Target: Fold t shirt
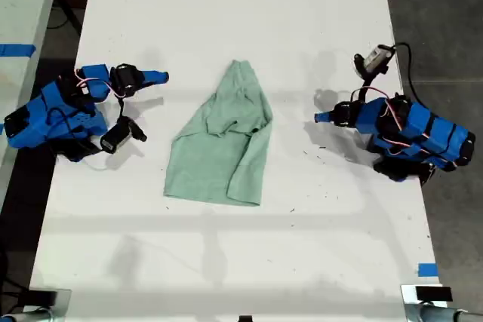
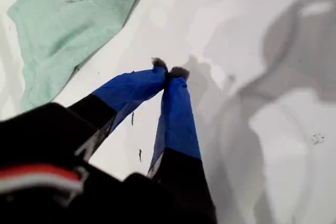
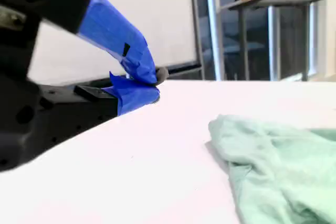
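White table [image 1: 226,262]: t shirt [image 1: 223,141] lies bunched; my first gripper [image 2: 169,71], my second gripper [image 3: 149,83] pressed together, empty

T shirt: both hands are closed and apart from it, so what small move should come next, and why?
Probably open my first hand and ease it toward the nearest edge of the t shirt. It and my second hand are both shut on nothing and touch no cloth, while the t shirt lies bunched on the table, so a grasp likely comes first.
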Motion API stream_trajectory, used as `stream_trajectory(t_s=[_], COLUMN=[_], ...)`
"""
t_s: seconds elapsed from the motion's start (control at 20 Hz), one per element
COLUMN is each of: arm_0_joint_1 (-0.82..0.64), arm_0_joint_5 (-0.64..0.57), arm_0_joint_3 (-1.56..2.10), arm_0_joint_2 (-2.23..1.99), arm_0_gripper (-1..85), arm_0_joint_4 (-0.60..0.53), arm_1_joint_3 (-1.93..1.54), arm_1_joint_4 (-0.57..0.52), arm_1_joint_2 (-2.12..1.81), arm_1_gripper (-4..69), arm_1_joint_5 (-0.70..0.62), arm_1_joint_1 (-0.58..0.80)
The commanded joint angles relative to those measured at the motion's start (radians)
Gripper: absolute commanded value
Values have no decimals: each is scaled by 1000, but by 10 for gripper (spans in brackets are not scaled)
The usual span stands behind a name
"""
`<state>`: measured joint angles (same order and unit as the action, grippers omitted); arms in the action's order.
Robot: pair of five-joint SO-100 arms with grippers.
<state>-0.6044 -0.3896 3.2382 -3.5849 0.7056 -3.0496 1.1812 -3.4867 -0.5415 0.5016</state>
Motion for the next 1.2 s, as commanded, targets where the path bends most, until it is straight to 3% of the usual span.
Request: stream_trajectory(t_s=[0.0, 0.2, 0.3, 0.4, 0.5, 0.75, 0.95, 1.15], arm_0_joint_1=[15, 118, 213, 307, 396, 538, 611, 657], arm_0_joint_5=[-6, -25, 9, 80, 143, 264, 526, 693], arm_0_joint_3=[-141, -607, -792, -917, -930, -950, -1031, -1035], arm_0_joint_2=[140, 950, 1239, 1440, 1457, 1462, 1709, 1738], arm_0_gripper=[-2, 3, 145, 204, 246, 234, 244, 239], arm_0_joint_4=[-40, 57, 164, 288, 305, 376, 526, 483], arm_1_joint_3=[-55, -55, -55, -55, -55, -55, -55, -55], arm_1_joint_4=[3, 3, 5, 6, 5, 5, 5, 5], arm_1_joint_2=[-14, -14, -14, -14, -14, -14, -14, -14], arm_1_gripper=[19, 19, 19, 19, 19, 19, 19, 19], arm_1_joint_5=[-8, -8, -5, -6, -12, -11, -9, -5], arm_1_joint_1=[18, 17, 14, 12, 18, 15, 15, 11])
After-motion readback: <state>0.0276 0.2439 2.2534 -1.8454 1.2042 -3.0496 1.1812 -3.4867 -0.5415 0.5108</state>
